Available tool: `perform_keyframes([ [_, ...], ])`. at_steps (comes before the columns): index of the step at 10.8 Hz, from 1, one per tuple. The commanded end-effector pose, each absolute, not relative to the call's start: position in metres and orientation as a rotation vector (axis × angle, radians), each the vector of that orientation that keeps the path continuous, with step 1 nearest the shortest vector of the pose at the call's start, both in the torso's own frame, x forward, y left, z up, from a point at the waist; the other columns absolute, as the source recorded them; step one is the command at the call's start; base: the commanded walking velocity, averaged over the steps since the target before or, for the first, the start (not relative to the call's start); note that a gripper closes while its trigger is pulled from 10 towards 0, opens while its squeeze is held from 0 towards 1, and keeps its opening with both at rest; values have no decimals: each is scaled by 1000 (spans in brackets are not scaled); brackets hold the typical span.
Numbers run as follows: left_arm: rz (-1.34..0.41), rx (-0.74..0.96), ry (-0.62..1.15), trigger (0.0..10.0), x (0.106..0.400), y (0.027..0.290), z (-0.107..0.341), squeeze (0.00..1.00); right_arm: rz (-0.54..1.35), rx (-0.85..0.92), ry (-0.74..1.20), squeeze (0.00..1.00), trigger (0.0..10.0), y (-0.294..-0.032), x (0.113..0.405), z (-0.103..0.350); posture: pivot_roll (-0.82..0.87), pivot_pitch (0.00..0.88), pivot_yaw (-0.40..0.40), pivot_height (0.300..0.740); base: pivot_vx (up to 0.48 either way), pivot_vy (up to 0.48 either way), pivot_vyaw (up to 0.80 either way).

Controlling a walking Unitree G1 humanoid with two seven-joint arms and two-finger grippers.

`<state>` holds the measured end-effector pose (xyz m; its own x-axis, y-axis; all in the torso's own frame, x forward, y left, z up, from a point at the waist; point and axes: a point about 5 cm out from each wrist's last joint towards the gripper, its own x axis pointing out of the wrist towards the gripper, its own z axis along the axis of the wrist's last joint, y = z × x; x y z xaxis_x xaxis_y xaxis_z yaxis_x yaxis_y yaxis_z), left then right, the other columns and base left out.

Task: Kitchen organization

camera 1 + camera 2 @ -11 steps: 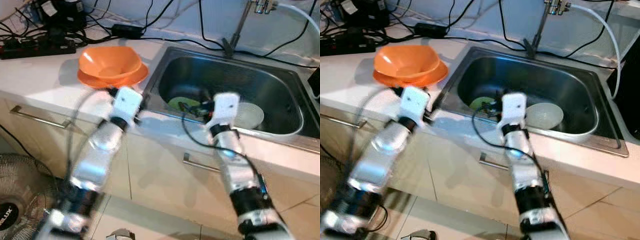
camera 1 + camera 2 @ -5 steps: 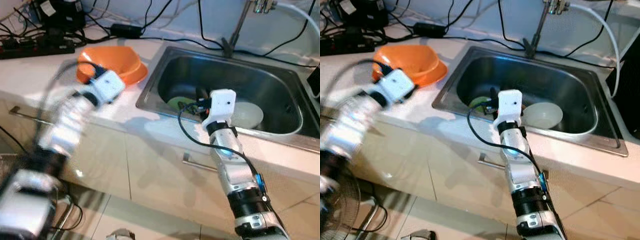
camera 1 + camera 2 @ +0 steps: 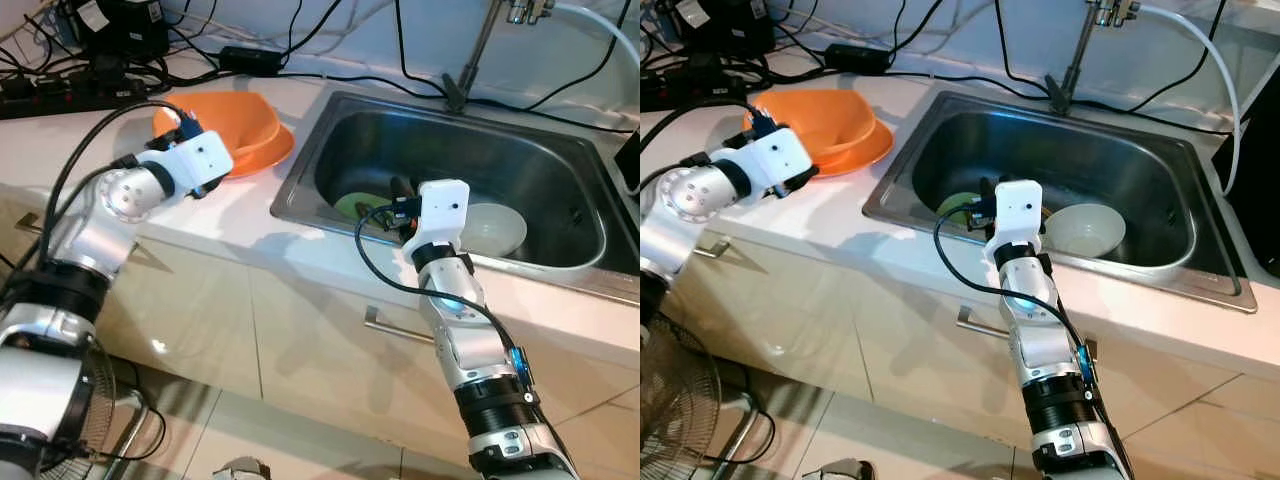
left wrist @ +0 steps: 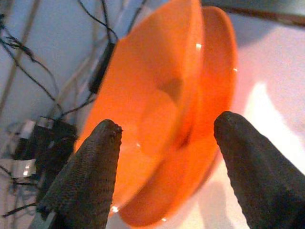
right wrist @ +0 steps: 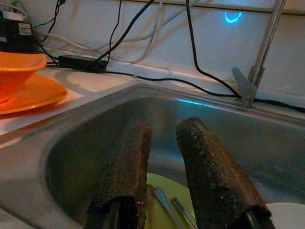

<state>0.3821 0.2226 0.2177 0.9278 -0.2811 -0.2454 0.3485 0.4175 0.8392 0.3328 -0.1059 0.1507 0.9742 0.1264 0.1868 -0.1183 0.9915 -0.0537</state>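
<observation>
An orange bowl (image 3: 245, 120) rests in an orange plate (image 3: 265, 155) on the white counter, left of the sink. My left gripper (image 4: 164, 126) is open just in front of the bowl's near-left rim, its fingers (image 4: 90, 167) spread to either side of bowl and plate without touching them. My right gripper (image 5: 164, 126) hovers over the sink's front edge, shut with nothing in it. Below it in the steel sink (image 3: 480, 160) lie a green plate (image 3: 355, 207) with cutlery (image 5: 164, 198) and a white bowl (image 3: 495, 228).
A faucet (image 3: 475, 50) stands behind the sink. Black cables and a power strip (image 3: 70, 95) run along the back of the counter. Cabinet fronts with a drawer handle (image 3: 395, 328) are below, and a floor fan (image 3: 675, 400) stands at the lower left.
My left arm swung left from the counter edge by the sink to the orange bowl's near side. The right gripper shifted only slightly over the sink.
</observation>
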Motion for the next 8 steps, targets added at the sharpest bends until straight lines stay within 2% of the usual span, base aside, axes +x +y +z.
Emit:
perform_keyframes([
  [1,-413,1082,74,10000,384,222,222,0,98,-47,-195,0,10000,-111,333,154,85,36,-44,740,0,0,0],
  [4,-385,1140,136,10000,389,230,224,0,87,-43,-183,0,10000,-114,334,153,91,35,-44,740,0,0,0],
  [5,-332,1231,136,10000,394,230,227,0,85,-41,-183,0,10000,-113,334,153,87,31,-41,740,0,0,0],
  [7,-275,1300,110,10000,400,223,231,0,85,-42,-181,0,10000,-113,335,152,82,29,-41,740,0,0,0],
  [8,-280,1340,121,2863,402,221,230,0,82,-44,-184,0,10000,-114,335,153,77,27,-39,740,0,0,0],
])
